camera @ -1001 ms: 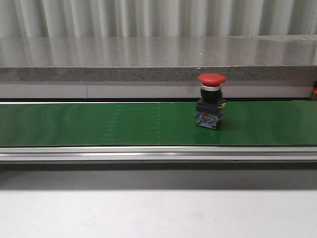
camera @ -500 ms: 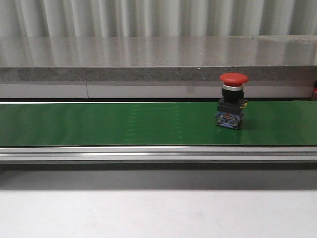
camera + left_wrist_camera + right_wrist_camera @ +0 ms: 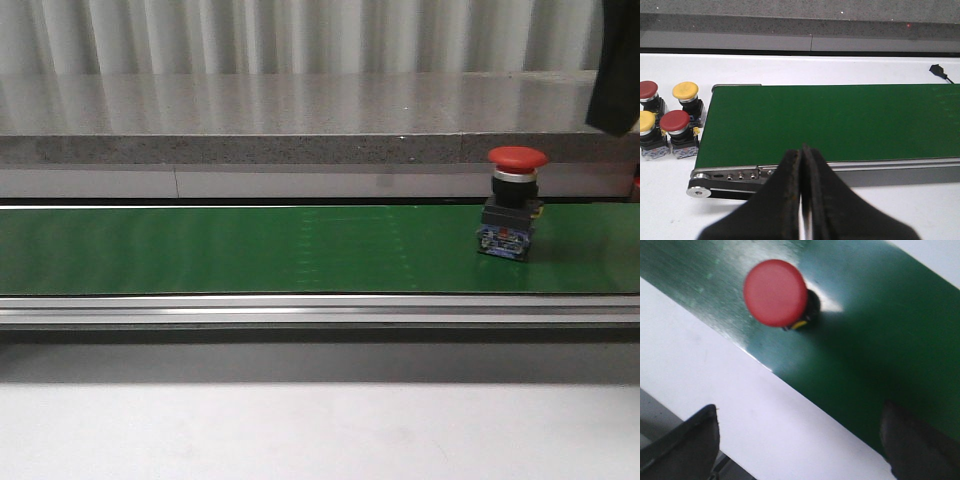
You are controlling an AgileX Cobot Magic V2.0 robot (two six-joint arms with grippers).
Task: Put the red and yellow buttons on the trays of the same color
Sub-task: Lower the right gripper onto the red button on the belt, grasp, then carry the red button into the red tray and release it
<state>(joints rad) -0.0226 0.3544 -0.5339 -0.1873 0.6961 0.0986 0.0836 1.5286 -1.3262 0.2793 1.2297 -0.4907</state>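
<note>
The red mushroom-head push button (image 3: 515, 203) stands upright, far right on the green belt (image 3: 250, 250), beneath the spread right claw (image 3: 800, 440); the left claw (image 3: 802, 165) is pressed together.

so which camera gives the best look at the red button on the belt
The front view: the red button stands upright in side profile on the green belt, with cap, collar and base all sharp. The right wrist view shows it from above, mostly just the blurred cap. The left wrist view misses it.
</note>
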